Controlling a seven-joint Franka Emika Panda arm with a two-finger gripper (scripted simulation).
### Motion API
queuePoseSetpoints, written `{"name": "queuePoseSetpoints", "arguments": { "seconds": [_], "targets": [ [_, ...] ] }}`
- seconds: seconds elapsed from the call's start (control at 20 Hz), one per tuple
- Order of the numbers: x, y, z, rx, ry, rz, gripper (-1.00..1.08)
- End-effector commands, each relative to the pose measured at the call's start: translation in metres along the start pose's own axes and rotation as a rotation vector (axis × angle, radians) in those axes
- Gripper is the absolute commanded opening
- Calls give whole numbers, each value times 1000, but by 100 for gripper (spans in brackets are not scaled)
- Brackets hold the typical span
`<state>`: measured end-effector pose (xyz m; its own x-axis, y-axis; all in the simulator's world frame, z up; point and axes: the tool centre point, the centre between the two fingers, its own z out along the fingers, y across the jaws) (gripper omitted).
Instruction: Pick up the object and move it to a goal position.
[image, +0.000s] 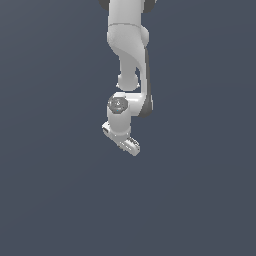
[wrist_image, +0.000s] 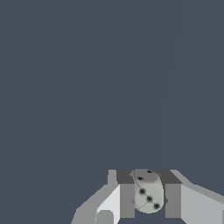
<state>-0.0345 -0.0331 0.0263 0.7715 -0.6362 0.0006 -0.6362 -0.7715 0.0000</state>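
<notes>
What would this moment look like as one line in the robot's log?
arm: Panda arm over plain dark surface | fingers: closed on a pale die with black dots | die: held between fingers | goal: not visible

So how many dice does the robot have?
1. The only die shows in the wrist view, pinched between the two fingers. In the exterior view the arm hides it; more could be out of sight.

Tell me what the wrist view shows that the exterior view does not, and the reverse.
Only the wrist view shows the object, a pale rounded piece with dark dots, held between the gripper fingers. Only the exterior view shows the arm from above, with its wrist and links hiding anything in the gripper. Both share the plain dark grey surface and no visible goal marker.
</notes>
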Motion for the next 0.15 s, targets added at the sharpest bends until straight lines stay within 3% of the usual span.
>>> {"name": "queuePoseSetpoints", "arguments": {
  "seconds": [0.0, 0.1],
  "targets": [
    [4, 0, -1, 0, -1, -1, -100],
    [5, 0, -1, 0, -1, -1, -100]
  ]
}}
